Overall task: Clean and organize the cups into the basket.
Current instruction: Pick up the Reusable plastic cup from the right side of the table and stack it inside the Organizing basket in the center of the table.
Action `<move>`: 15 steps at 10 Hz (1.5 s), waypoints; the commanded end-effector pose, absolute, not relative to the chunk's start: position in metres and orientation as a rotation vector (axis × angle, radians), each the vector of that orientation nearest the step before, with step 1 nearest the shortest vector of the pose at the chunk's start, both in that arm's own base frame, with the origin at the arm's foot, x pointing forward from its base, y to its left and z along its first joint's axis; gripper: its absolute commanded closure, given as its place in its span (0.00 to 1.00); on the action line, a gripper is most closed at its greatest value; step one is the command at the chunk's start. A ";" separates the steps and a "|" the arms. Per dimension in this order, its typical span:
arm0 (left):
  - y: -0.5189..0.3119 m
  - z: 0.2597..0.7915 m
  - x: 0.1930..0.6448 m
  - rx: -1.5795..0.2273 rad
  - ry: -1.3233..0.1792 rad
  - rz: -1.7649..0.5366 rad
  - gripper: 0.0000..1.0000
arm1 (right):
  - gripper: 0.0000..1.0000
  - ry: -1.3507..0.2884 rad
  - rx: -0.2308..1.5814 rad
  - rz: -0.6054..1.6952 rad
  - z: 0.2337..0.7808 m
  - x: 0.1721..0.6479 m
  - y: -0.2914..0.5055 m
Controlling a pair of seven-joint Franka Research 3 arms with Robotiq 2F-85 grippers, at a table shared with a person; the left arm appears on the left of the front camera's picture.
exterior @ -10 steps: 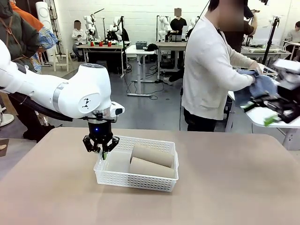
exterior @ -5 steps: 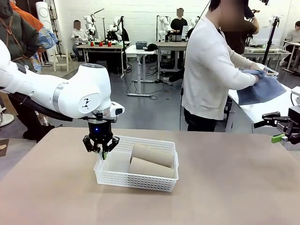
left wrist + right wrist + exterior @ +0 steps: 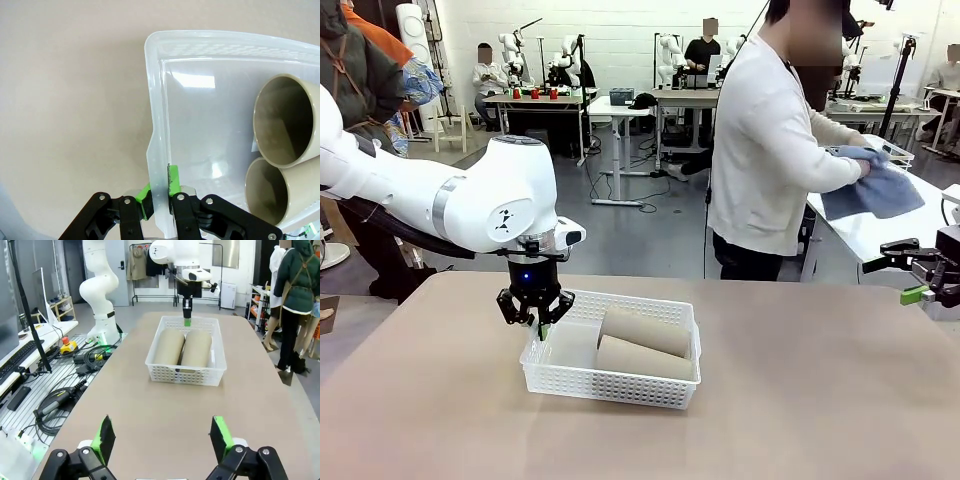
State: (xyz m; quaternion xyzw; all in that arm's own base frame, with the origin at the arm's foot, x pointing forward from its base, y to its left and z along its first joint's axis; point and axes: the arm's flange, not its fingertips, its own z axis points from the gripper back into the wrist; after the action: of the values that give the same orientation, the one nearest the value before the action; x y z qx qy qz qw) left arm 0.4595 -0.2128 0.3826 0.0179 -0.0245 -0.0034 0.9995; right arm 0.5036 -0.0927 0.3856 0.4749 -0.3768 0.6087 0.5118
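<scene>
1. The white mesh basket (image 3: 610,385) is pictured on the tan worktop (image 3: 800,400), left of the middle, with its long sides running across the front view.
2. Two tan cups are seen lying on their sides in the basket's right half. The farther cup (image 3: 645,331) is pressed against the nearer cup (image 3: 642,357), and both open mouths are turned toward the basket's left end.
3. The left tool (image 3: 159,192) is shown pointing straight down at the basket's left end and clamped narrowly on its wall. One green pad is set outside the wall and the other inside it.
4. The left half of the basket's floor, next to the clamped wall, is left bare.
5. The right tool (image 3: 162,437) is held level above the worktop's right end, well apart from the basket. Its jaws are spread wide and nothing is held between them.
6. In the right wrist view, that tool is aimed along the worktop toward the basket, with the left arm standing behind it.
7. A person (image 3: 760,150) in a white top is seen at the far side, turned toward a side table, with both hands on a blue cloth (image 3: 880,190).
</scene>
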 end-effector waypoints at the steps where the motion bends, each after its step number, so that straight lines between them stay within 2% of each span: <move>1: -0.214 0.383 0.460 0.034 -0.056 -0.006 1.00 | 0.00 -0.904 1.143 1.465 0.385 0.503 -0.093; 15: -0.214 0.383 0.460 0.034 -0.056 -0.006 1.00 | 0.00 -0.904 1.143 1.465 0.385 0.503 -0.093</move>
State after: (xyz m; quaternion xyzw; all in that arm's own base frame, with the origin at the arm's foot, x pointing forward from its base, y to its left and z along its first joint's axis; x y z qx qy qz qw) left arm 0.4595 -0.2128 0.3826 0.0179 -0.0245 -0.0034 0.9995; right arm 0.5036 -0.0927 0.3856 0.4749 -0.3767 0.6087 0.5118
